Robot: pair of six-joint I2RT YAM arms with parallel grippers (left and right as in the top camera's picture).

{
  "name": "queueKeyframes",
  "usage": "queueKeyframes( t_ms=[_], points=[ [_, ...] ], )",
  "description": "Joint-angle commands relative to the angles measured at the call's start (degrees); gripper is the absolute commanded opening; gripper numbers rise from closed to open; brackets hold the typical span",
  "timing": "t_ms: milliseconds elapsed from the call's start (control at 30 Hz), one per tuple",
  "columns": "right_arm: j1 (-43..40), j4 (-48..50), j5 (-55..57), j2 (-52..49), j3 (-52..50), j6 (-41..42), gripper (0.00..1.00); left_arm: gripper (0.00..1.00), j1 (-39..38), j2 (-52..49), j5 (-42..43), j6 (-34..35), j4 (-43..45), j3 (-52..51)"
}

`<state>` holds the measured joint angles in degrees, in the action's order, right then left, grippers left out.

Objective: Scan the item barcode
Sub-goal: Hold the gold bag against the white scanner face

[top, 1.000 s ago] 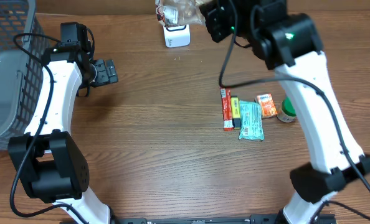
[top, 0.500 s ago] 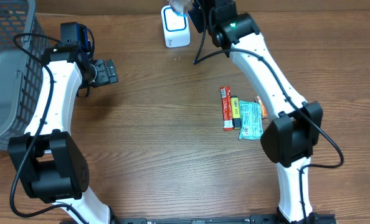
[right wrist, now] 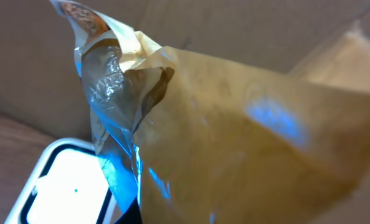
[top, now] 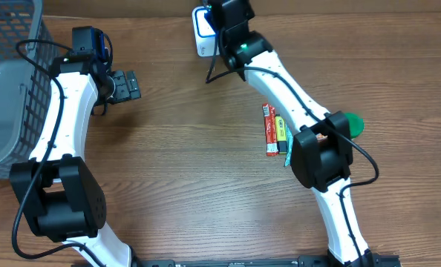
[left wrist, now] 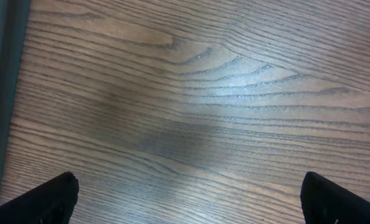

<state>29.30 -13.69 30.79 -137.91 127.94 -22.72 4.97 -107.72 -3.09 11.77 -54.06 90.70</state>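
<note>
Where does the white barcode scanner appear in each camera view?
Overhead: the scanner sits top centre, partly under the right arm.
Left wrist: not in it.
Right wrist: bottom left, glowing, beside the packet.
Shared landmark: the wooden table.

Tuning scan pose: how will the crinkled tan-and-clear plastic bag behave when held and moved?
Probably floppy: the crinkled tan-and-clear plastic bag shows creases and a twisted top edge, so it may sag or swing. Likely light for its size, as it looks like thin film. Its glossy surface shows blue reflections above the lit white box-shaped scanner, so glare could trouble a read.
</note>
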Motion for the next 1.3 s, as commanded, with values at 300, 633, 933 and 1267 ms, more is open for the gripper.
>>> queueKeyframes(
  t_ms=[300, 633, 933, 1267],
  points=[
    [0.07, 2.58, 6.54, -4.35, 0.68, -0.26, 0.04, 1.00, -0.11, -0.61, -0.28, -1.05, 0.15, 0.94],
    [1.57, -1.20, 6.38, -4.42, 0.68, -0.22, 0.04, 1.00, -0.11, -0.61, -0.28, -1.05, 0.15, 0.94],
    [3.80, -1.97, 5.60, -4.42, 0.68, 0.13, 0.04, 1.00, -0.11, -0.61, -0.28, -1.05, 0.15, 0.94],
    [5.44, -5.88, 0.39, -4.42, 0.68, 2.73, 0.04, 1.00, -0.11, -0.61, -0.28, -1.05, 0.15, 0.94]
  ],
)
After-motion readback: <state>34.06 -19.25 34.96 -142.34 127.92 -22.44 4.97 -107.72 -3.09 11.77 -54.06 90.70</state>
